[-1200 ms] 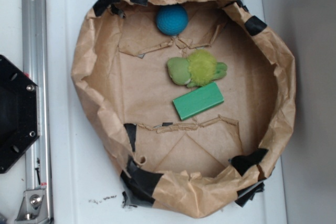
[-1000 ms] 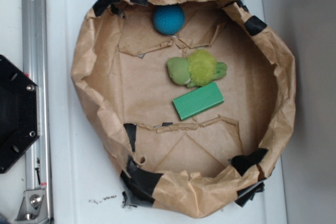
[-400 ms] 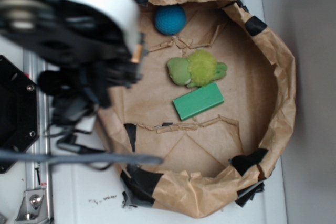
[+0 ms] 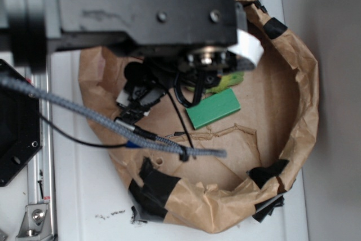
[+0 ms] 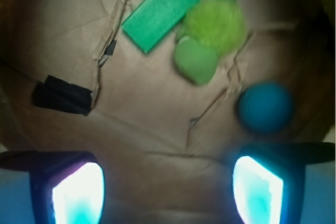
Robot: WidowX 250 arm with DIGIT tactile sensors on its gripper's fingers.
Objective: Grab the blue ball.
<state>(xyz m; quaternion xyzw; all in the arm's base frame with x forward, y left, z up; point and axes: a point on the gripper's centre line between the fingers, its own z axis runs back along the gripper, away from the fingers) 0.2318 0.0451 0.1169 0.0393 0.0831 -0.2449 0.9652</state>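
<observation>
- The tool (image 5: 167,192) has its fingers spread wide and holds nothing.
- The blue ball (image 5: 265,106) lies just ahead of its right finger (image 5: 257,190), on brown paper, beside the plush toy (image 5: 210,35).

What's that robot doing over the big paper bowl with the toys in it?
The robot arm is hanging over a crumpled brown paper bowl. Its gripper is open and holding nothing. On the paper floor lie a blue ball, a fuzzy yellow-green plush toy and a green block. In the wrist view the ball sits just ahead of one fingertip, not between the two, so it has not been grabbed yet.
</observation>
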